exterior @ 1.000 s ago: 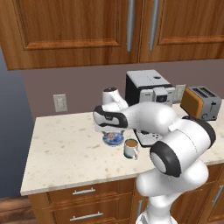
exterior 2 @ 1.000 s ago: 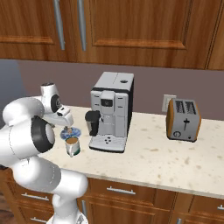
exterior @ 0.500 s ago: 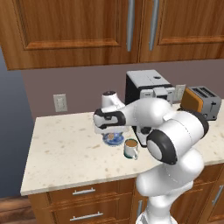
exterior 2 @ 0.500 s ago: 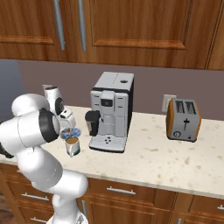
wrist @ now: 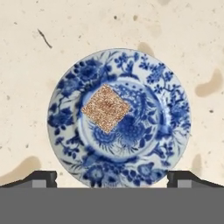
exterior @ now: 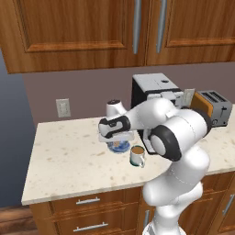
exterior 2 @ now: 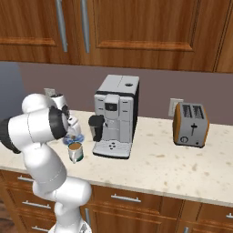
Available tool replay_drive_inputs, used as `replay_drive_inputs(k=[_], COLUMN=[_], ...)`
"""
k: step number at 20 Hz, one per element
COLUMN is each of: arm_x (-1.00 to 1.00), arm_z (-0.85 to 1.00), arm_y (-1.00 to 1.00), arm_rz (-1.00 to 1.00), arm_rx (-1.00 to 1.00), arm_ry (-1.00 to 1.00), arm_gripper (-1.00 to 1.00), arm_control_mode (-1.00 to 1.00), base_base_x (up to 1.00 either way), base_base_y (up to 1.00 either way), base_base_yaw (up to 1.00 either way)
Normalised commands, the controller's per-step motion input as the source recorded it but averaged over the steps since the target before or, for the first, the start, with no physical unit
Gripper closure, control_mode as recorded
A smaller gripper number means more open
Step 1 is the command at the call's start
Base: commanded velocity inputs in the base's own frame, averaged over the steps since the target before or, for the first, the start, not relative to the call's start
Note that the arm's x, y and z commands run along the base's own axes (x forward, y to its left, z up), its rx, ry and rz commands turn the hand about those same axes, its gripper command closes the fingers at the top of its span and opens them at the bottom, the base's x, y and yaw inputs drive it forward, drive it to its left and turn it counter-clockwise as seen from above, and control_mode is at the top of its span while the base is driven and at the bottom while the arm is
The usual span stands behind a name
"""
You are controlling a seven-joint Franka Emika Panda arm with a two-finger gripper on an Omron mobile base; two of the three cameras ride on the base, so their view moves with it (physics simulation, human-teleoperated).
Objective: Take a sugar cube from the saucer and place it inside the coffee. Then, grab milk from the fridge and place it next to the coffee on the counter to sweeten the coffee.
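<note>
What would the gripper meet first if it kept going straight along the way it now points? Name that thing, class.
Most likely the sugar cube, lying slightly off-centre on the saucer. The open gripper points straight down at it, fingertips straddling the saucer; how far above is unclear.

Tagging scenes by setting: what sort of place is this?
A simulated home kitchen, most likely: a coffee machine and toaster stand on a speckled stone counter, with wooden wall cabinets above.
</note>
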Motion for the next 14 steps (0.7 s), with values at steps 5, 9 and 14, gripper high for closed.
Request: replay_drive_inputs(k=[5,9,14], arm_x=[0.24,0.28,0.19], arm_z=[-0.17,-0.16,-0.14], arm_y=[0.00,0.00,0.00], arm_rz=[0.00,-0.01,0.00], arm_rx=[0.00,0.00,0.00], arm_ry=[0.00,0.00,0.00], arm_gripper=[-1.00,-1.00,-1.00], arm_control_mode=[-1.00,-1.00,-1.00], base_base_x=[0.00,0.00,0.00], base_base_y=[0.00,0.00,0.00], base_base_yaw=[0.00,0.00,0.00])
